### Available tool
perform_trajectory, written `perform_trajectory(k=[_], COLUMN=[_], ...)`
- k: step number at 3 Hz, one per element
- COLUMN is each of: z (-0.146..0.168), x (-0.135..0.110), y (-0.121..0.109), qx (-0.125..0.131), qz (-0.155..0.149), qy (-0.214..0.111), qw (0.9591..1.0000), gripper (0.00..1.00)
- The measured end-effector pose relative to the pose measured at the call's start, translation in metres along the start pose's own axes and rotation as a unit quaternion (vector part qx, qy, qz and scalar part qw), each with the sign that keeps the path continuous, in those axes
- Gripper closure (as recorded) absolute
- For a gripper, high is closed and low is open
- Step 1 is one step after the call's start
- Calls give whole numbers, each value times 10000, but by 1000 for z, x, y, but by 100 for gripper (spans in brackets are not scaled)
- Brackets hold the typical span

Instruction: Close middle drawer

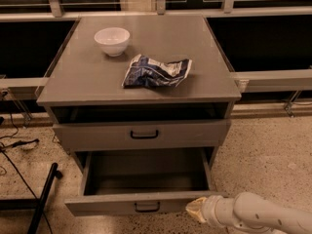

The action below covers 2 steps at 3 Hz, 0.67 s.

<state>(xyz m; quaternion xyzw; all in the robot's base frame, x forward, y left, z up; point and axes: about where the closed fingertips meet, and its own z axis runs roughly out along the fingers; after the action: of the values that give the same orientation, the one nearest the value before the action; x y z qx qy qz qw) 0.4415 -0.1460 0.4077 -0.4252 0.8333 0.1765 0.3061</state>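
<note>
- The middle drawer (105,204) stands pulled far out of the grey cabinet (83,84), its deep box bare inside and its low front panel toward the camera.
- The gripper (196,209) sits low at the right end of that panel, right of the black handle (146,207). I cannot tell whether it touches the panel.
- The gripper is shut, and nothing shows in its hold.
- By my judgement a little closing is done; most of the push inward remains.
- A white bowl (112,40) and a crumpled bag (156,72) lie on top, 2 things out of the way.

No readable text — none anywhere
</note>
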Motion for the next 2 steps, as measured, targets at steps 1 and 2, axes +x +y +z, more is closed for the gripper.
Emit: perform_trajectory(k=[1,2], z=[12,19], x=[-9,-16], y=[-8,-13], qx=[11,15], qz=[-26,-48], qy=[-27,-57], qw=[10000,10000], gripper=[100,100])
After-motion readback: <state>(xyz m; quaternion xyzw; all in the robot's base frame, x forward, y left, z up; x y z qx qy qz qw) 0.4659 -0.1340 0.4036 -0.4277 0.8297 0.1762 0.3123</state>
